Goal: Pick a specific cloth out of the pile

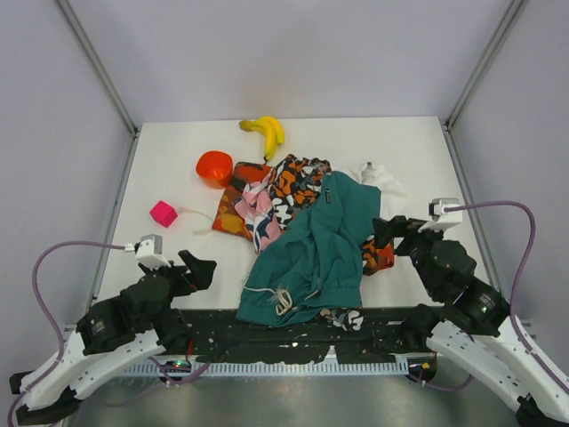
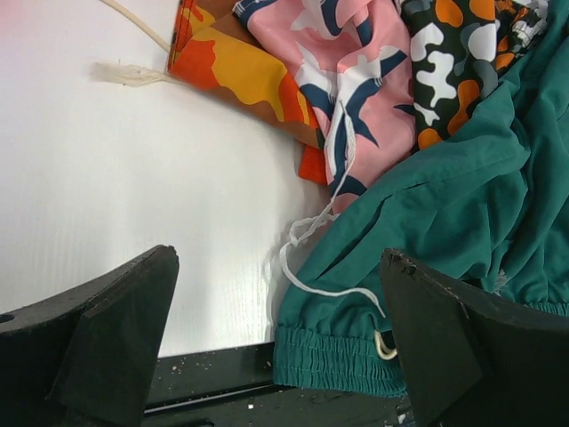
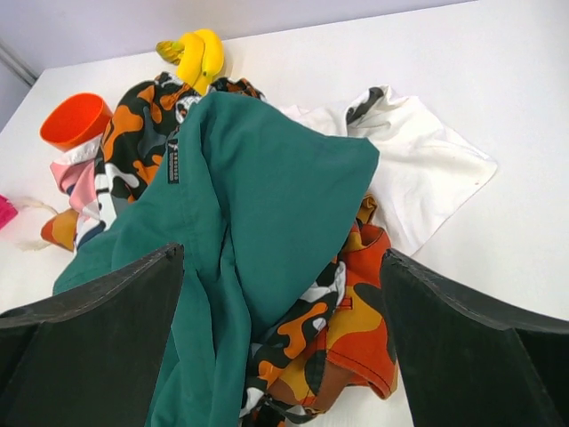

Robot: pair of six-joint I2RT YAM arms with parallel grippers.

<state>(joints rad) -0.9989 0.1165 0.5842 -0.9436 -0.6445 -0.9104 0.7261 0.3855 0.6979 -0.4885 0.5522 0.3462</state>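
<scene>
The left gripper (image 2: 277, 258) and right gripper (image 3: 283, 253) are spread wide, empty. The plain orange-red cloth (image 2: 312, 165) peeks from under the pile of mixed fabrics (image 1: 302, 236). A grab may pinch the big teal garment (image 2: 462, 205) too.

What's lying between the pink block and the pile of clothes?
A cream string with a frayed end lies on the table between the pink block and the pile. The top view shows it, the left wrist view closer.

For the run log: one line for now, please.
left gripper open | right gripper open | nothing held | teal garment tops pile
</scene>
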